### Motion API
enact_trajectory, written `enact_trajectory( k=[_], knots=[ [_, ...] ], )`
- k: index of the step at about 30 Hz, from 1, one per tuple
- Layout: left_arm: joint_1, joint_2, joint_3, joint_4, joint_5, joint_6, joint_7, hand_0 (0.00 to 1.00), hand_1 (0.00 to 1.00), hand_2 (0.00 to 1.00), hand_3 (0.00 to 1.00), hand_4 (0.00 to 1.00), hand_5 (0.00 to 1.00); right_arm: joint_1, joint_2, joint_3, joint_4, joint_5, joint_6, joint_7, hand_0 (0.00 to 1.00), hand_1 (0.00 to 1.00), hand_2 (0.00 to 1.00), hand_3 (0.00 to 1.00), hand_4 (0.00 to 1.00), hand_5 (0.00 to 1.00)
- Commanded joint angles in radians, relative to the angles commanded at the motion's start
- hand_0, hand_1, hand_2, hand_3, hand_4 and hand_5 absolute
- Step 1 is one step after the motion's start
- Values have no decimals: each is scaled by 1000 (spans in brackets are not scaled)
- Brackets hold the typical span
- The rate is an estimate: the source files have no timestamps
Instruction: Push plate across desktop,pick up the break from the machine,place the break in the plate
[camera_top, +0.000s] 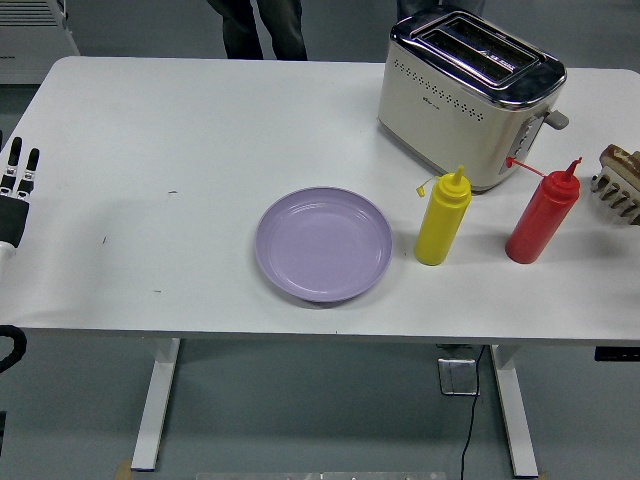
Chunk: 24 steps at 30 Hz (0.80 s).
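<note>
Head view: bread (620, 160) seemingly atop beige rack.

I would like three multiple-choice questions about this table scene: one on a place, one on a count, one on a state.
1. Where is the purple plate?
A. left of the yellow bottle
B. behind the toaster
C. right of the red bottle

2. How many squeeze bottles stand on the table?
A. one
B. two
C. three

3. What lies on the plate?
A. bread
B. a bottle
C. nothing

Answers: 1 A, the plate sits left of the yellow bottle. 2 B, one yellow, one red. 3 C, its surface is bare.
</note>
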<state>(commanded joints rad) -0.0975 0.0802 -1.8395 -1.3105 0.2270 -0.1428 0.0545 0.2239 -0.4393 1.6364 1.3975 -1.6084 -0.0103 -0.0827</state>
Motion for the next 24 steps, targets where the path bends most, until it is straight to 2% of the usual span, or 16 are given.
enact_trajectory(
  k=[3, 9, 12, 24],
  knots=[
    [-1, 0, 1, 0, 0, 0, 0, 832, 827, 863, 830, 663, 998, 1, -1, -3, 2, -78, 15, -7, 924, 906, 950, 972, 794, 284],
    [-1, -1, -1, 0, 0, 0, 0, 831, 828, 863, 829, 663, 998, 3, -17, -40, 11, -337, 76, -40, 926, 907, 951, 975, 795, 275],
    [-1, -2, -4, 0, 0, 0, 0, 831, 828, 863, 829, 663, 998, 11, -23, -59, 8, -434, 90, -52, 928, 896, 944, 967, 800, 265],
    [-3, -4, -11, 2, 1, 0, 0, 831, 828, 861, 830, 662, 998, 67, -29, -123, -42, -446, 123, -87, 920, 886, 926, 960, 799, 267]
  ],
)
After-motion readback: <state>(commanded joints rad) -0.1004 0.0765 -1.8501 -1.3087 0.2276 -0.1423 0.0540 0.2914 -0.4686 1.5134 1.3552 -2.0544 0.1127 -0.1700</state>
